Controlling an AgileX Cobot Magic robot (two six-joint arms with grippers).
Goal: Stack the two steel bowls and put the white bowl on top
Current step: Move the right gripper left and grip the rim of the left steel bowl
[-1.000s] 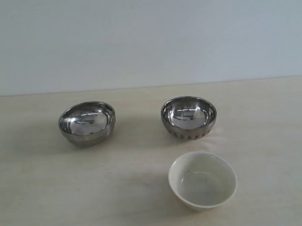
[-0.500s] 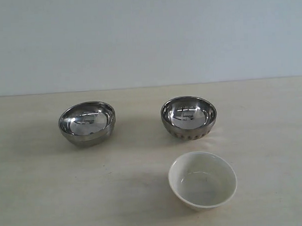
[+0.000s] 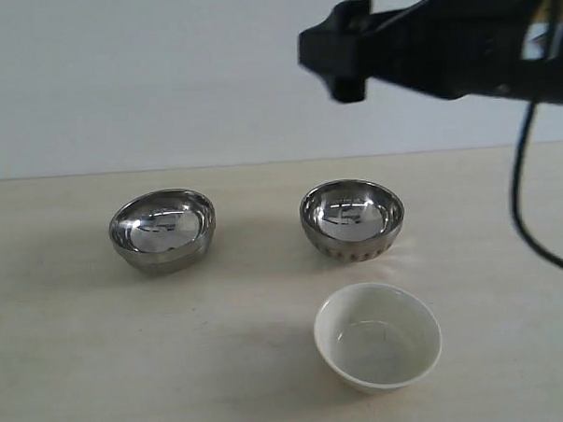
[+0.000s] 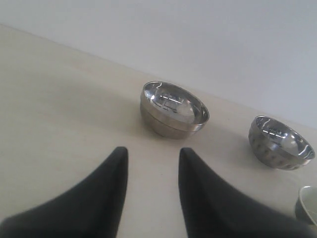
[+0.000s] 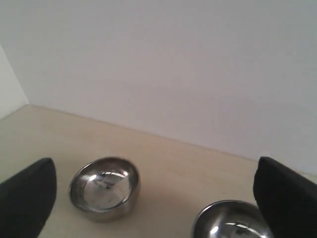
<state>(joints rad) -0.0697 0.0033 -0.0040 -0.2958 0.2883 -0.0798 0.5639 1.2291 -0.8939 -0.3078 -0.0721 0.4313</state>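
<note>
Bowls unstacked: plain steel bowl (image 3: pixel 162 229) and patterned steel bowl (image 3: pixel 352 219) sit apart toward the far edge of the table (image 3: pixel 64 370), white bowl (image 3: pixel 378 338) nearer its front edge. Your left gripper (image 4: pixel 151 153) and right gripper (image 5: pixel 154 178) are spread, empty.

The right arm (image 3: pixel 461 40) extends from the right side, held high and pointing left, its right gripper (image 5: pixel 156 198) empty with jaws spread wide, while the left gripper (image 4: pixel 151 161) sits low, tilted downward, its dark jaws parted and gripping nothing.
</note>
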